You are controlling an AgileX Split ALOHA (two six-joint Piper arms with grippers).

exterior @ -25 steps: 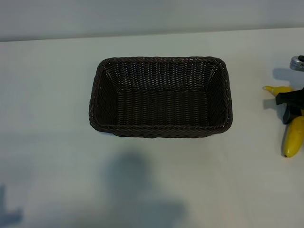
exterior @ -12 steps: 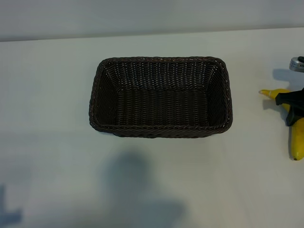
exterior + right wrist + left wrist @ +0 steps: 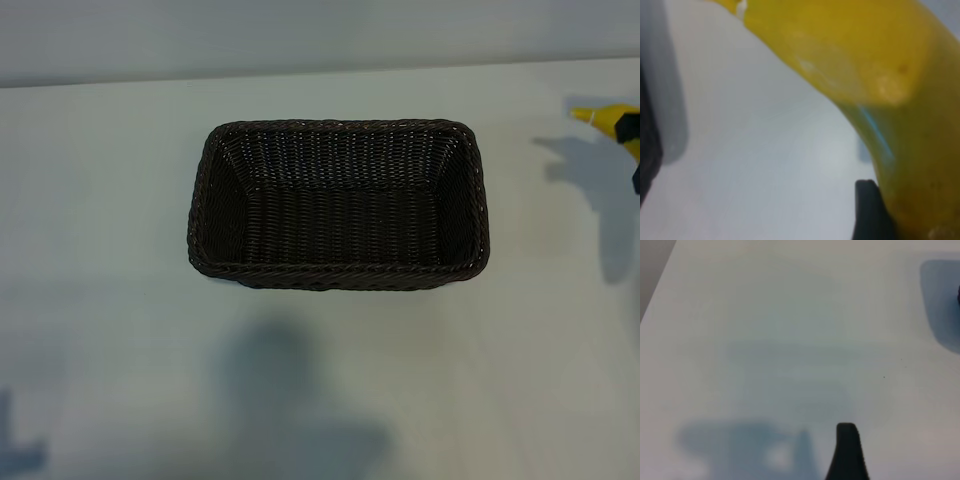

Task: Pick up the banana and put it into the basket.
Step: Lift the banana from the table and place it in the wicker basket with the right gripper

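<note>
The dark-brown wicker basket (image 3: 338, 205) sits in the middle of the white table with nothing in it. At the far right edge of the exterior view only the yellow tip of the banana (image 3: 603, 117) shows, raised above the table, with its shadow on the table below it. My right gripper (image 3: 635, 135) is shut on the banana, mostly cut off by the frame edge. In the right wrist view the banana (image 3: 865, 65) fills the picture and a black finger (image 3: 869, 212) presses against its side. One dark finger (image 3: 847, 452) of my left gripper hangs over bare table.
The white table (image 3: 110, 250) spreads wide on every side of the basket. Arm shadows (image 3: 290, 400) lie on it in front of the basket. A dark shape (image 3: 647, 150) stands at the edge of the right wrist view.
My right gripper closed on the banana where it lay on the table and lifted it. The banana has moved almost straight up. The basket and the left arm have not moved.
</note>
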